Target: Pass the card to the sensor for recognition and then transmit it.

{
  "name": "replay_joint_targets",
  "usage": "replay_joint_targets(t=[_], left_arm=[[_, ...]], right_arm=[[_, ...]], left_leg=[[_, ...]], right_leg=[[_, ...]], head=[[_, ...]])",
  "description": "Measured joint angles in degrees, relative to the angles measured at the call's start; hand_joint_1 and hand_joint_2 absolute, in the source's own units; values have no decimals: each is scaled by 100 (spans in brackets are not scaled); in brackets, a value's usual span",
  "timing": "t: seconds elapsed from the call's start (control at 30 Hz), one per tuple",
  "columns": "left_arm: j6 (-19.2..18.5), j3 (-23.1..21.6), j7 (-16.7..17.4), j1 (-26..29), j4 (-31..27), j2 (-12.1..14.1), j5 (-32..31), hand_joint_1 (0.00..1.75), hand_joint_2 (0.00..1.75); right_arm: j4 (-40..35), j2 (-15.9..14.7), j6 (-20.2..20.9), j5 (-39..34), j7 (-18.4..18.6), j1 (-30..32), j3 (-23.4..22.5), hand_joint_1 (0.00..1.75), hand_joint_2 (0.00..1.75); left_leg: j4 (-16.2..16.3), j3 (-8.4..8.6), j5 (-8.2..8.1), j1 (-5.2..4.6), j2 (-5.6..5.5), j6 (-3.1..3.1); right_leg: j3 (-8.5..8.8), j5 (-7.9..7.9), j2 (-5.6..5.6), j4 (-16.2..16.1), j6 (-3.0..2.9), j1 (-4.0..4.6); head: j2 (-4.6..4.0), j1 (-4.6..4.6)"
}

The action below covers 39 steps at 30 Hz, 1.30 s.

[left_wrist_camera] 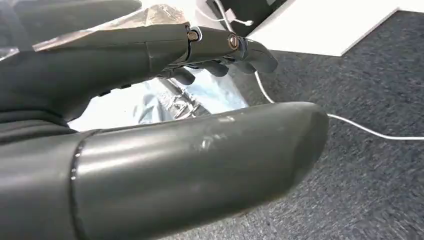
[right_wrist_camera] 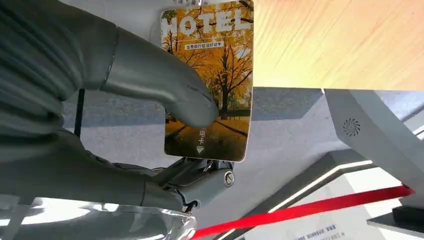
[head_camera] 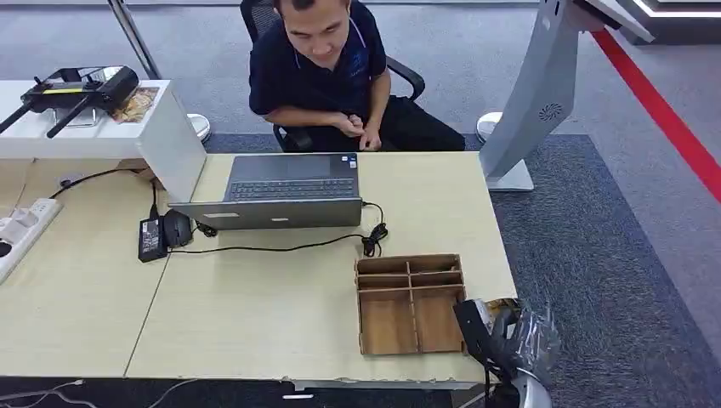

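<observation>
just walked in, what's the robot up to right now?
The right hand holds a hotel card, thumb pressed on its face, just off the table's right corner near the wooden divided tray. The grey kiosk stand is beyond the table's far right corner, and the card is not at it yet. The left hand hangs over the carpet, holding nothing. A person sits behind the laptop.

The right hand point(right_wrist_camera: 150, 130) is low at the near right corner of the table point(head_camera: 255, 314), beside the wooden tray. Its thick thumb point(right_wrist_camera: 165, 85) presses on the face of the hotel card point(right_wrist_camera: 215, 75), with darker fingers behind it, so the card is pinched. The left hand point(left_wrist_camera: 165, 125) hangs over carpet, fingers point(left_wrist_camera: 225, 47) stretched out straight, thumb apart, holding nothing.
</observation>
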Motion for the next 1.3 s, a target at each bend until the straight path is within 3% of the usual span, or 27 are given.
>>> replay_joint_targets(t=[0.43, 0.53, 0.7, 0.8, 0.97, 1.3], left_arm=[[0, 4, 0, 0, 0, -2, -35, 0, 0], [0, 4, 0, 0, 0, -2, -48, 0, 0], [0, 4, -4, 2, 0, -2, -88, 0, 0], [0, 4, -37, 3, 0, -4, -101, 0, 0], [0, 4, -105, 3, 0, -4, -103, 0, 0], [0, 4, -140, -1, 0, -11, -101, 0, 0]], right_arm=[[114, -118, 0, -13, 63, -56, 212, 175, 175], [83, -105, -4, 9, -254, -53, 199, 175, 175], [-395, 375, -15, -120, -2043, -110, -447, 175, 175], [-698, 654, -15, -267, -2538, -192, -855, 175, 175], [-1250, 1047, -15, -529, -2911, -280, -1355, 175, 175], [-1746, 1386, -7, -658, -2841, -356, -1517, 175, 175]], left_leg=[[0, 0, 0, 0, 0, 0], [0, 0, 0, 0, 1, 0], [0, 3, 1, 2, 1, 0], [0, 4, 1, 2, 1, -1], [0, 3, 1, 0, 2, -1], [0, 3, 1, 1, 2, -1]], right_leg=[[0, 0, 0, 0, 0, 0], [0, 0, 0, 0, 0, 0], [-1, 0, 1, 1, 0, 1], [0, 0, 0, 1, 0, 1], [0, 0, 1, 1, 0, 1], [2, 0, 1, 2, 0, 1]], head=[[0, 0], [0, 0], [0, -2], [0, 2], [0, 0], [0, 0]])
